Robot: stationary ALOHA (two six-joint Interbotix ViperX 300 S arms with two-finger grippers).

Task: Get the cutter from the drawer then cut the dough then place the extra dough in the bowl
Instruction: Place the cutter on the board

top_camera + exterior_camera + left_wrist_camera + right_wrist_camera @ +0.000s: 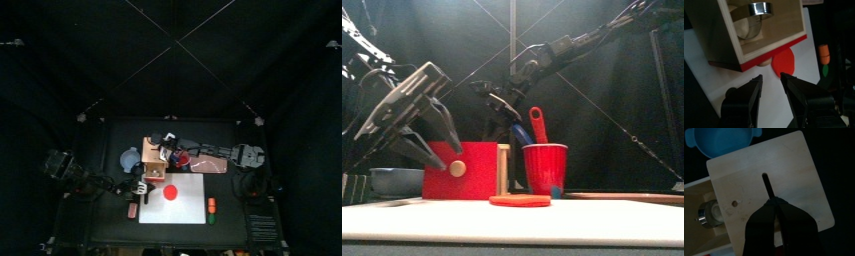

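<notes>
Cutter in drawer — dough on board, frt.

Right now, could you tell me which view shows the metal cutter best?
The left wrist view: the cutter lies plainly inside the open drawer. The right wrist view shows it partly covered by the box top. In the front view the red drawer front hides it; in the top view I cannot make it out.

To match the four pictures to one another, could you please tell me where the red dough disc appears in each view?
Top view: red dough disc on the white board, just in front of the wooden box.
Front view: lying flat at centre, right of the red drawer front.
Left wrist view: partly hidden behind the red drawer front.
Right wrist view: not in it.
Shared landmark: the wooden box, visible in all four.
</notes>
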